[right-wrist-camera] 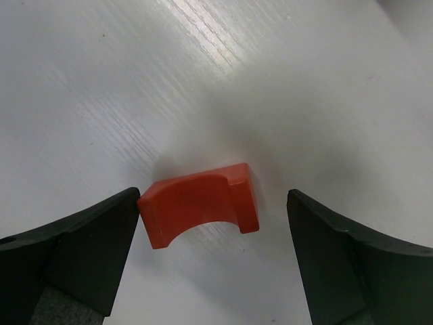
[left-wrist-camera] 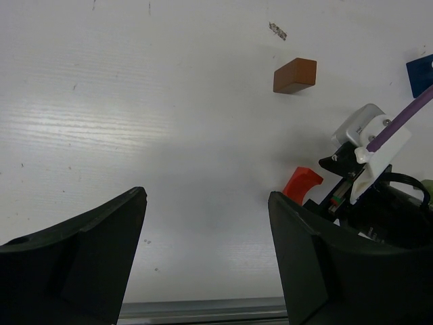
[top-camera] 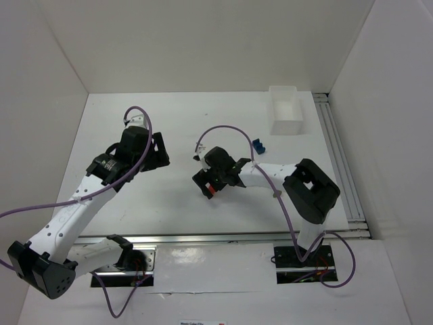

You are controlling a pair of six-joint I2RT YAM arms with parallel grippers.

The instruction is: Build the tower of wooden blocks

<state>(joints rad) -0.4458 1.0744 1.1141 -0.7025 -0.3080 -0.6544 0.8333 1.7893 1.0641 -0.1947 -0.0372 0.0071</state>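
A red notched block [right-wrist-camera: 198, 204] lies flat on the white table between the open fingers of my right gripper [right-wrist-camera: 212, 196]. The left finger touches the block's end and the right finger stands apart from it. The red block also shows in the top view [top-camera: 212, 191] and in the left wrist view [left-wrist-camera: 302, 184]. A brown block [left-wrist-camera: 295, 74] and a blue block [left-wrist-camera: 420, 74] lie singly on the table. The blue block also shows in the top view [top-camera: 258, 145]. My left gripper [top-camera: 162, 152] is open and empty to the left of them. A green block shows, partly hidden by my right arm, and no stack shows.
A white rectangular bin [top-camera: 287, 108] stands at the back right. A metal rail [top-camera: 338, 162] runs along the table's right side and another along its near edge [top-camera: 223, 238]. The right arm's purple cable [top-camera: 226, 132] arcs over the middle.
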